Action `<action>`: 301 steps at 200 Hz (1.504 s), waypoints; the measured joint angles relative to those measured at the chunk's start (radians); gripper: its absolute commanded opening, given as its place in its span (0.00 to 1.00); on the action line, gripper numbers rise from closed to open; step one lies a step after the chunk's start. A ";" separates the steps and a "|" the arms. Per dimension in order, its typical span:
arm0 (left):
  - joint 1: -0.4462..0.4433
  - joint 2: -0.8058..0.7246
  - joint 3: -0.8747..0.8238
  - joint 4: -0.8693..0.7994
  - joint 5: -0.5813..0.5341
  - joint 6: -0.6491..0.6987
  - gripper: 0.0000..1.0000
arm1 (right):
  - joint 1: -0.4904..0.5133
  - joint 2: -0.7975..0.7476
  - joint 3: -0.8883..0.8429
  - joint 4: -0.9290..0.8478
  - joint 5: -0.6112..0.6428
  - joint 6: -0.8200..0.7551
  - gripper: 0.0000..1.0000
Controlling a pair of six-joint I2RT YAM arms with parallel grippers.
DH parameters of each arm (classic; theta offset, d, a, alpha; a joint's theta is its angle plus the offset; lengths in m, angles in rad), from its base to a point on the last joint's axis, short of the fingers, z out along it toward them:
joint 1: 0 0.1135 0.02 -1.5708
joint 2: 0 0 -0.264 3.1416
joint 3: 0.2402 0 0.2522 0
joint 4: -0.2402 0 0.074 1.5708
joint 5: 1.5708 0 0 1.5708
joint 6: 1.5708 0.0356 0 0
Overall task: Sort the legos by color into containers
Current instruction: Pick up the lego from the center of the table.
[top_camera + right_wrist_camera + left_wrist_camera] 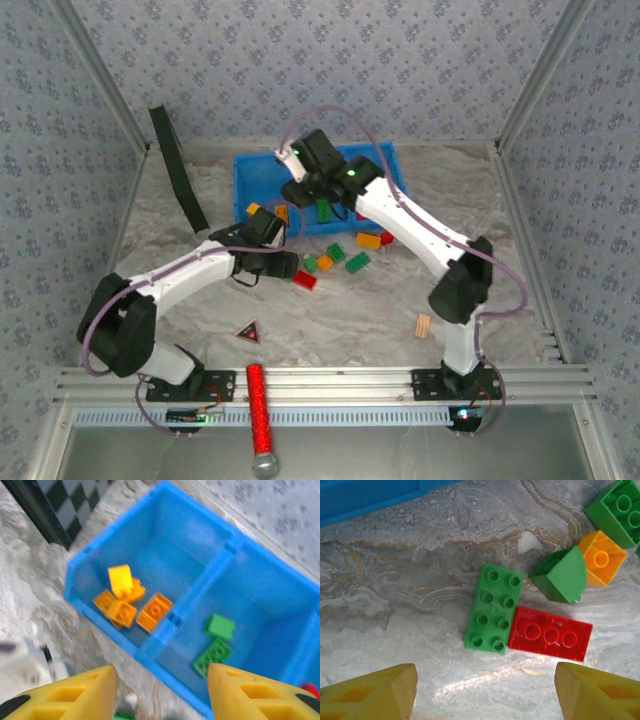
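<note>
- L gripper (485, 680) is hanging low over the table (395, 605), jaws standing wide, nothing btwn them, gripping nothing
- Green 2x4 lego (494, 609) is lying just past the jaw gap, approx 12 o'clock from it in the left wrist view
- Its long axis is running 12-to-6, leaning a touch toward 1
- So the fingers (370, 692) are lining up either side of its short width; IMO a straight reach fwd & down is looking workable w/o much wrist turn
- Red lego (551, 634) is touching the green one's lower right side, at 4 o'clock from it, long axis approx 9-to-3; the finger on that side is risking a clip on closing
- Curved green piece (560, 576) & orange lego (601, 558) are sitting at 1-2 o'clock, touching each other, just beside the target but apart from it
- R gripper (161, 675) is hovering above the blue bin (80, 587), jaws part-way apart & empty; that view is blurring
- Orange legos (130, 605) are lying in the 9 o'clock compartment, green legos (215, 642) in the middle one
- In the top view the L arm is sitting nearer the loose legos (335, 258), w/ the bin at 12 o'clock from them
</note>
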 measured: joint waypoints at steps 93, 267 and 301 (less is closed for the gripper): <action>0.000 0.209 0.132 0.024 -0.040 0.068 0.72 | -0.007 -0.567 -0.697 0.018 0.098 0.195 0.54; -0.004 0.357 0.200 0.007 -0.037 0.078 0.67 | -0.079 -0.759 -0.957 0.027 0.093 0.266 0.57; -0.011 0.343 0.150 0.032 -0.047 0.077 0.65 | -0.084 -0.735 -0.956 0.038 0.085 0.260 0.57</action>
